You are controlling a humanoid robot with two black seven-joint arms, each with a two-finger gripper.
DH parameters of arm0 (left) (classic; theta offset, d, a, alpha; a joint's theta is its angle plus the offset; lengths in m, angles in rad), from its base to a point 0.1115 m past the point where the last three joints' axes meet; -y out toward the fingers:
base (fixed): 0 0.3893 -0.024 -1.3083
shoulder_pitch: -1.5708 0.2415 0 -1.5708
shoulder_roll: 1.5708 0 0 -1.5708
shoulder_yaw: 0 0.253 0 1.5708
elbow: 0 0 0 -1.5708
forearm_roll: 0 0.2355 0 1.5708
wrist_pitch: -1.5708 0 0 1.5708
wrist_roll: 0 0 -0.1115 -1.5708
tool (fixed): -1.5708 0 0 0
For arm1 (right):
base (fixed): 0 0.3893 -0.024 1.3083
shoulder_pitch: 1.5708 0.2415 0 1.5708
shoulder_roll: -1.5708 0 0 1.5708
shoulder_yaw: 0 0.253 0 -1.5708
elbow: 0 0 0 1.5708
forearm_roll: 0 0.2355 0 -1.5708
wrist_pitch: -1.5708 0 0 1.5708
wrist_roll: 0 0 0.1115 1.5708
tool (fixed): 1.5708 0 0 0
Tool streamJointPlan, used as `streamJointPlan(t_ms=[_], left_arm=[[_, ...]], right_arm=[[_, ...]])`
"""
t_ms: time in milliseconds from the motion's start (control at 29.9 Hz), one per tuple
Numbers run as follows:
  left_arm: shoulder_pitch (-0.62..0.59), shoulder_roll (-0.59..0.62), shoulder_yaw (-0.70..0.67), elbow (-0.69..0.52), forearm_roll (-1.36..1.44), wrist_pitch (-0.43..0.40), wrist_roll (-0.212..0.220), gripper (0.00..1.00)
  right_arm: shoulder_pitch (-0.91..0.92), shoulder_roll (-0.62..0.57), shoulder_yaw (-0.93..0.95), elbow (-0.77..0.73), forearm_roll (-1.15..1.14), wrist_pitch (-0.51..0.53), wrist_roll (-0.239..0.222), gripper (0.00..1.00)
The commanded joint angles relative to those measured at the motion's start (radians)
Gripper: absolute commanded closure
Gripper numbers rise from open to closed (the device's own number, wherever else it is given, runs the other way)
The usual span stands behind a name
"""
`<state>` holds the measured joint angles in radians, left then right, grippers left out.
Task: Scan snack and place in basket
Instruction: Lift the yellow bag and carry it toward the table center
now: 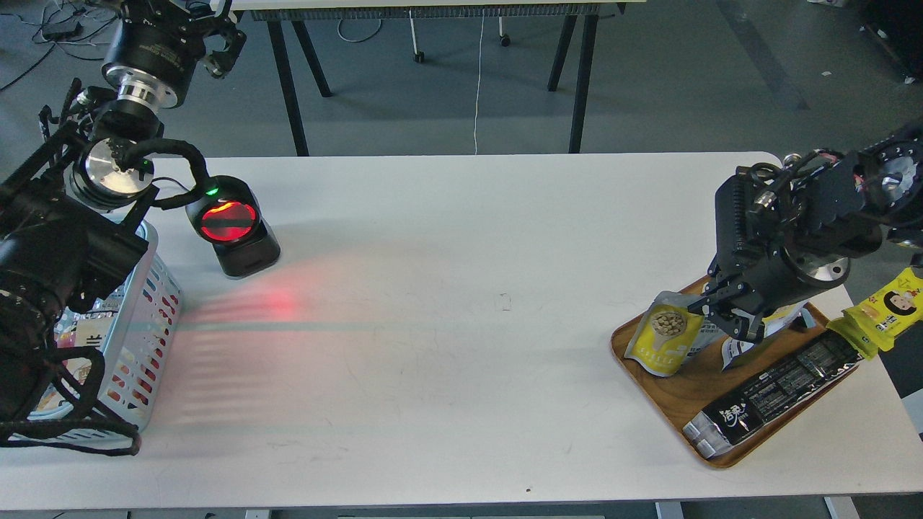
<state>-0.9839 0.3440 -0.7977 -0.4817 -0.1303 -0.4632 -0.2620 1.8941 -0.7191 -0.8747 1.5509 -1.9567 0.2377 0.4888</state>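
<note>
The snack (665,333), a yellow-and-white pouch with a round picture of tan nuts, stands upright on the left end of the wooden tray (674,407). My right gripper (715,314) is shut on the pouch's upper right edge. The light blue basket (148,317) stands at the table's left edge, mostly hidden by my left arm. My left gripper (220,45) is raised at the far top left, beyond the table. It is small and dark, so its fingers cannot be told apart.
A black scanner (231,225) with a glowing red window stands right of the basket and throws red light on the table. A long black packet (775,395) lies on the tray. A yellow packet (885,311) lies at the right table edge.
</note>
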Motion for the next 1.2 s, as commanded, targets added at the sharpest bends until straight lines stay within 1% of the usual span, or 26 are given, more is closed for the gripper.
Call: streamJointPlan(t_ms=[0,67,201,401,602,702,870,1070,1171], left_arm=[[0.001,-0.002,0.0,0.0,0.0,0.0,0.0,0.0],[0.002,-0.002,0.0,0.0,0.0,-0.002,0.0,0.0],[0.002,-0.002,0.002,0.0,0.0,-0.002,-0.019,0.0],[0.002,-0.002,0.0,0.0,-0.002,-0.002,-0.02,0.0],[0.002,-0.002,0.0,0.0,-0.002,0.003,-0.022,0.0],[0.002,-0.003,0.002,0.0,0.0,0.011,-0.036,0.0],[0.002,-0.008,0.002,0.0,0.0,0.011,-0.039,0.0],[-0.001,-0.01,-0.006,-0.001,-0.002,0.0,-0.039,0.0],[-0.006,-0.013,-0.008,-0.001,-0.002,0.005,-0.039,0.0]], right_arm=[[0.016,-0.003,0.048,-0.002,0.028,-0.018,0.0,1.0],[0.032,-0.006,0.082,0.003,0.085,-0.017,0.0,1.0],[0.103,0.016,0.092,0.006,0.16,-0.015,0.0,1.0],[0.128,0.134,0.143,-0.029,0.225,-0.015,0.0,1.0],[0.122,0.246,0.161,-0.09,0.289,-0.02,0.0,1.0],[0.115,0.311,0.168,-0.124,0.321,-0.02,0.0,1.0],[0.073,0.418,0.201,-0.224,0.351,-0.02,0.0,1.0],[0.023,0.484,0.209,-0.259,0.351,-0.021,0.0,1.0],[-0.009,0.515,0.223,-0.302,0.351,-0.021,0.0,1.0]])
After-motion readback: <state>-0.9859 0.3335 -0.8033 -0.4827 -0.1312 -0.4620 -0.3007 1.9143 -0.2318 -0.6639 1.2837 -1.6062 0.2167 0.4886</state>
